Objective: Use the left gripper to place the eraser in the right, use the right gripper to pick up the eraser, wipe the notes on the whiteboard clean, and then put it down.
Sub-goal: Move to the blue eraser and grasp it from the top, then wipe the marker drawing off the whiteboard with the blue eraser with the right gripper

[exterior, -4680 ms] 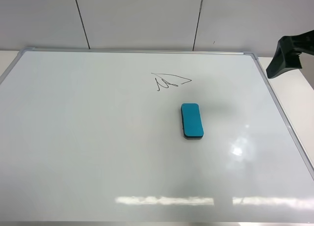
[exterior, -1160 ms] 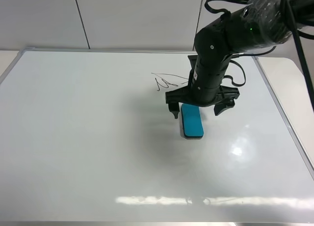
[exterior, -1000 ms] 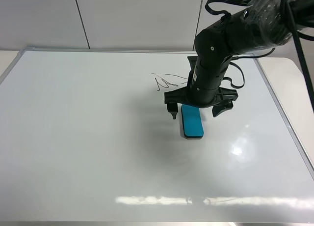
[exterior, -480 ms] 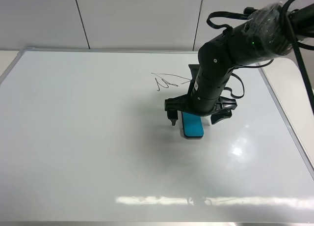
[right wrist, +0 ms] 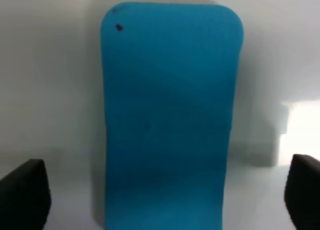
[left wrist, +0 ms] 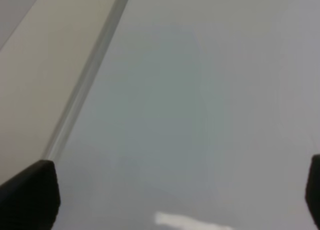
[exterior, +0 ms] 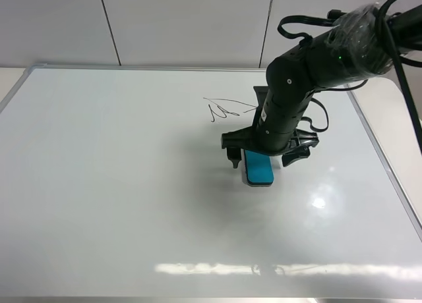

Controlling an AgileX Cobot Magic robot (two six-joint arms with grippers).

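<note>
Teal eraser [exterior: 259,171] under right gripper [exterior: 262,161], jaws spread

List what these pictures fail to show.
The eraser, far end: exterior high, covered by the right gripper.
Contact between that gripper's fingers and the eraser: right wrist, tips cut off by the frame's corners.
The left gripper: absent from exterior high; left wrist shows only two blurred tips at the edges.
The notes: too small to read; one end meets the arm.
</note>
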